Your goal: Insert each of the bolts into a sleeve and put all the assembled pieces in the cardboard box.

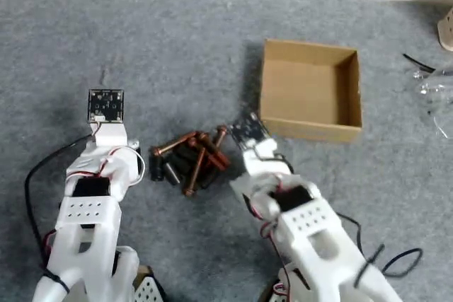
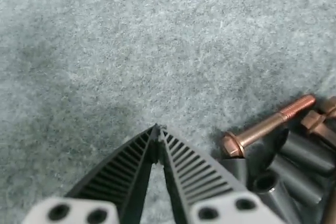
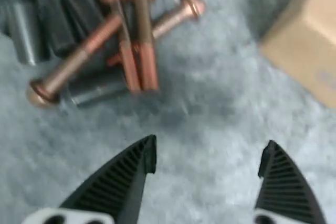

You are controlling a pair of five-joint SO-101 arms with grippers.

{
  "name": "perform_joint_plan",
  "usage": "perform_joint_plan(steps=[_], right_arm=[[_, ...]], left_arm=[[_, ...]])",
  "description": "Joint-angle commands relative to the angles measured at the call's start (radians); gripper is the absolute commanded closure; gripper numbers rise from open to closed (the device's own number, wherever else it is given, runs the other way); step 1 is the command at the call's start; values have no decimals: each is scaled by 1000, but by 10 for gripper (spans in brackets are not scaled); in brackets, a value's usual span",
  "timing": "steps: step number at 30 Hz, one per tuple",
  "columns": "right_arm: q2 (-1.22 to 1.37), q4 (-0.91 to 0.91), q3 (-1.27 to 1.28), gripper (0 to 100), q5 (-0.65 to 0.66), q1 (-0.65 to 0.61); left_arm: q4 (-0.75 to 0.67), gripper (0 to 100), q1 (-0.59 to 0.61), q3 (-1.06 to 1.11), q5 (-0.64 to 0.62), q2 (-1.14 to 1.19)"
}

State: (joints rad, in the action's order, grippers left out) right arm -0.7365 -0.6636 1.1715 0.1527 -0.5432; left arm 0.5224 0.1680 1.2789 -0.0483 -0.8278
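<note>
Several copper bolts [image 1: 200, 148] lie piled with black sleeves [image 1: 170, 169] on the grey carpet, between the two arms. The cardboard box [image 1: 310, 90] stands open and empty at the back right. My left gripper [image 2: 158, 131] is shut with nothing in it, its tips a little above the carpet just left of the pile; one bolt [image 2: 268, 125] and black sleeves [image 2: 294, 169] lie beside it. My right gripper [image 3: 210, 153] is open and empty, hovering just right of the bolts [image 3: 131, 45] and sleeves [image 3: 42, 19], near the box's corner [image 3: 310, 45].
Grey carpet [image 1: 177, 54] covers the table. Clear plastic and wires [image 1: 432, 86] lie at the far right edge. Black cables [image 1: 375, 256] trail from the right arm's base. A small tan object [image 1: 446, 30] sits at the back right corner.
</note>
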Motion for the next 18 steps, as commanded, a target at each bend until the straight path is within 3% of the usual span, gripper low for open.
perform_joint_plan(steps=[1,7,18], right_arm=[[145,33,-186,706,-20,-53],[395,33,-386,706,-184,-131],[526,31,-492,706,-692,-262]], left_arm=[[-25,994,12,-12,5,-31],[-26,994,18,-12,5,-31],[-40,994,18,-10,-38,-31]])
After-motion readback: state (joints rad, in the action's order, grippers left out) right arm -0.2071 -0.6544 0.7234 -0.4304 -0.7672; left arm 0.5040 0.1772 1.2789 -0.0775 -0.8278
